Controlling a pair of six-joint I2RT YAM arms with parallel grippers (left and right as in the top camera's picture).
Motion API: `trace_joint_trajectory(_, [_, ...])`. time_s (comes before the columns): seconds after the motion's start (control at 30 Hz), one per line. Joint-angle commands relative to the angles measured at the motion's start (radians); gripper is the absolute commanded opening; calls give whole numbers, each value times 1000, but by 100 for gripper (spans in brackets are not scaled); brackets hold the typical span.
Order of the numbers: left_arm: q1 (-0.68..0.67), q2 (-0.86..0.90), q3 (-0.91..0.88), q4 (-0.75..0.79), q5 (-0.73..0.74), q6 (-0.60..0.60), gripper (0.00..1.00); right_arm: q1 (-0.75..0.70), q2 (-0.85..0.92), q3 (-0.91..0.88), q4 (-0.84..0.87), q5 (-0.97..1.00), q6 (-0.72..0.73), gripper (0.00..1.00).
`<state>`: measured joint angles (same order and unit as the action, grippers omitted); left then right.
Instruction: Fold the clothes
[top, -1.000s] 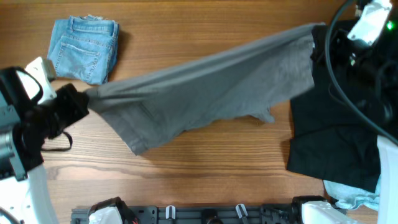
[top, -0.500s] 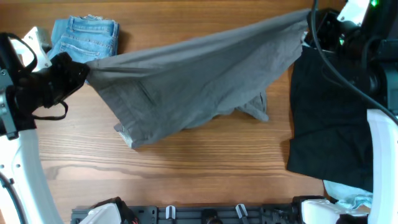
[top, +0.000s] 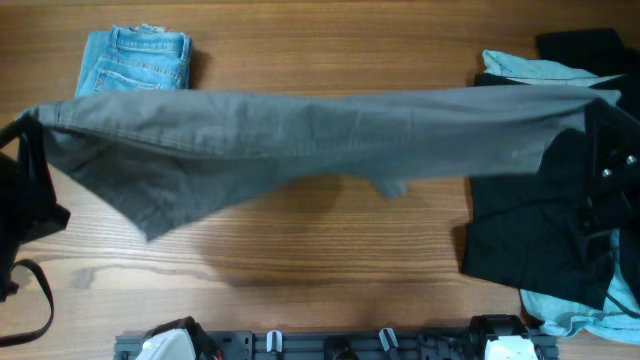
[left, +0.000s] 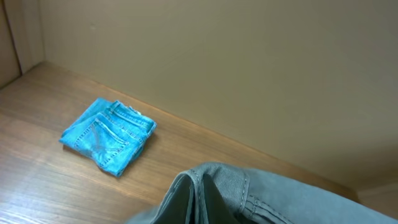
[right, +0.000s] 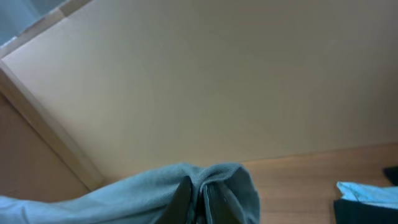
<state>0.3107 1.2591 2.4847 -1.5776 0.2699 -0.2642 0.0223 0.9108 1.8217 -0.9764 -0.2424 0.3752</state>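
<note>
The mid-grey shorts (top: 300, 135) hang in the air, stretched wide across the table between my two grippers. My left gripper (top: 28, 128) is shut on their left end and my right gripper (top: 602, 108) on their right end. One loose part droops down at the lower left. In the left wrist view the fingers (left: 200, 202) pinch a stitched grey edge (left: 280, 193). In the right wrist view the fingers (right: 202, 200) pinch bunched grey cloth (right: 143, 196).
Folded blue denim shorts (top: 135, 62) lie at the back left and also show in the left wrist view (left: 109, 134). Black shorts (top: 525, 235) lie spread at the right. A pale-blue garment (top: 530, 68) lies at the back right, with more pale-blue cloth (top: 580, 312) at the front right.
Both grippers have lifted and pulled apart, so the grey shorts went from a slanted drape to a taut, nearly level span. The right arm moved toward the front.
</note>
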Motion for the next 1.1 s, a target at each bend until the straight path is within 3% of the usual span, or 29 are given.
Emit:
trace_joint_trajectory(0.0, [7,93,0,-18,-27,10,4,-10,106,-11,-7,13,16,4])
trace_joint_trajectory(0.13, [0,270,0,32,109,26,4,-10,302,-11,31,-11,-7,4])
trace_joint_trajectory(0.23, [-55,451,0,168,273,24,4,-10,505,-11,191,-133,-8,4])
trace_joint_trajectory(0.37, [-148,593,1,631,407,-126,4,-18,659,10,624,-283,25,4])
trace_joint_trajectory(0.43, [-170,578,24,811,418,-189,4,-35,643,52,687,-296,26,4])
trace_joint_trajectory(0.5, [-172,548,104,848,412,-190,4,-72,609,148,621,-279,-28,4])
trace_joint_trajectory(0.67, [-174,486,170,515,314,-31,4,-96,552,206,333,-225,-167,5])
trace_joint_trajectory(0.7, [-180,505,162,349,219,24,4,-95,566,198,214,-225,-203,4])
trace_joint_trajectory(0.83, [-186,605,109,47,69,103,4,-66,672,164,-154,-224,-343,4])
trace_joint_trajectory(0.93, [-186,681,69,-109,30,105,5,-43,765,164,-358,-220,-404,4])
trace_joint_trajectory(1.07, [-196,693,-79,-108,47,104,4,-39,820,164,-538,-110,-398,4])
